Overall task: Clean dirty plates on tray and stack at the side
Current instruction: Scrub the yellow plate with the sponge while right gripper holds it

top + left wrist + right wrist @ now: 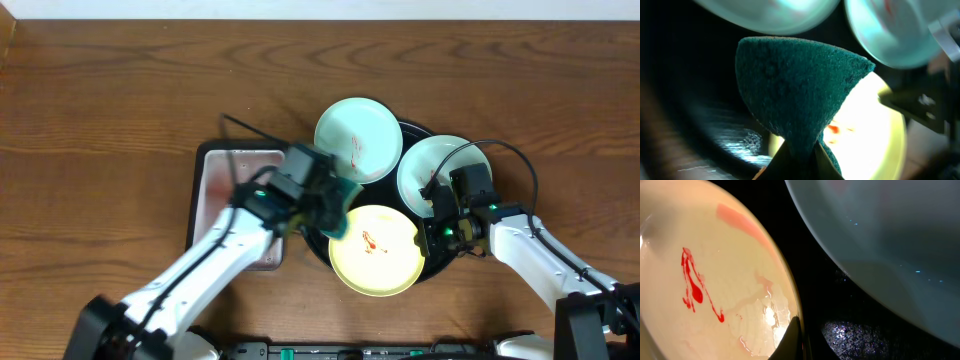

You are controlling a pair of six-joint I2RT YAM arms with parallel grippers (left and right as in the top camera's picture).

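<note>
The black tray (413, 129) holds three plates. A mint plate (358, 138) with red smears lies at the back and a second mint plate (437, 165) at the right. The yellow plate (375, 255) with a red smear is at the front. My left gripper (330, 205) is shut on a dark green sponge (800, 90) and holds it over the yellow plate's left edge (867, 140). My right gripper (435, 228) is shut on the yellow plate's right rim (785, 295). The red sauce (692, 287) shows close up in the right wrist view.
A small rectangular sponge tray (230, 175) sits left of the black tray, partly hidden by my left arm. The wooden table (100, 120) stretches away on the left and at the back. Black cables run near both arms.
</note>
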